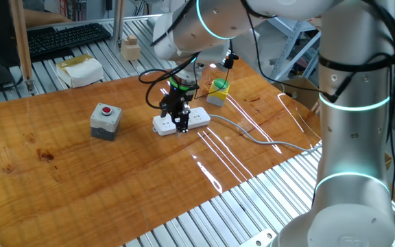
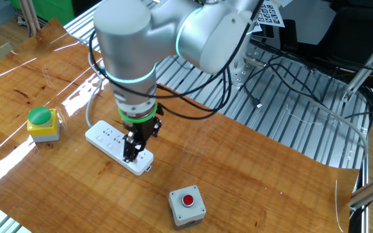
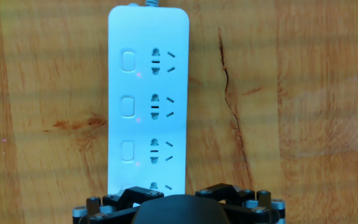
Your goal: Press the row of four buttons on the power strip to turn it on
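While the hand [image 2: 132,154] hovers wide open and empty, power strip [image 2: 105,138] directly beneath, near its end.

Glossy wooden tabletop [image 1: 81,178] on a ribbed aluminium bench [image 1: 211,219], keyboard [image 1: 67,38] behind, glare streaks.

Glossy wooden table [image 3: 303,93] (white plastic power strip [image 3: 179,93])
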Controlling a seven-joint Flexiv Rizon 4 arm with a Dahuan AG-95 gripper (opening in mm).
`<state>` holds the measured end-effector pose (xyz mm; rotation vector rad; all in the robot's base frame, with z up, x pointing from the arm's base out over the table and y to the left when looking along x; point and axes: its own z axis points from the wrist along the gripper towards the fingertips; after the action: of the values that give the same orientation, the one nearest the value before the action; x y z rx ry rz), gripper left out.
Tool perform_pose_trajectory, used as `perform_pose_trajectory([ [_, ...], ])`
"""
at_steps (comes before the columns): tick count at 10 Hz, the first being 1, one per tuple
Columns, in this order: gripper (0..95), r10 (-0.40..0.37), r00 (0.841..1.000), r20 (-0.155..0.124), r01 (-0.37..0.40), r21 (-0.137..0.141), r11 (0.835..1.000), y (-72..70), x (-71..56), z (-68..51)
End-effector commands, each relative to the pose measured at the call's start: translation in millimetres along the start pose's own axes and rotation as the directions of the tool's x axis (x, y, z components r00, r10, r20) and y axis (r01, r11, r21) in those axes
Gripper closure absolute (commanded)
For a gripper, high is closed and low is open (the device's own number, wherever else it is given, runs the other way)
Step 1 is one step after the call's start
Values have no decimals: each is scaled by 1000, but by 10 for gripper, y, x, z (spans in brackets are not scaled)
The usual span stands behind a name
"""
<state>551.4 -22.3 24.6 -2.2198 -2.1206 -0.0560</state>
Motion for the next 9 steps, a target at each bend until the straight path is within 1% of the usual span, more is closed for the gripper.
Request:
perform_pose_trajectory([
  [1, 0, 1, 1000, 3, -1, 0, 1000, -20, 3, -12],
  [9, 0, 5, 1000, 3, -5, 0, 1000, -12, 1, 3],
])
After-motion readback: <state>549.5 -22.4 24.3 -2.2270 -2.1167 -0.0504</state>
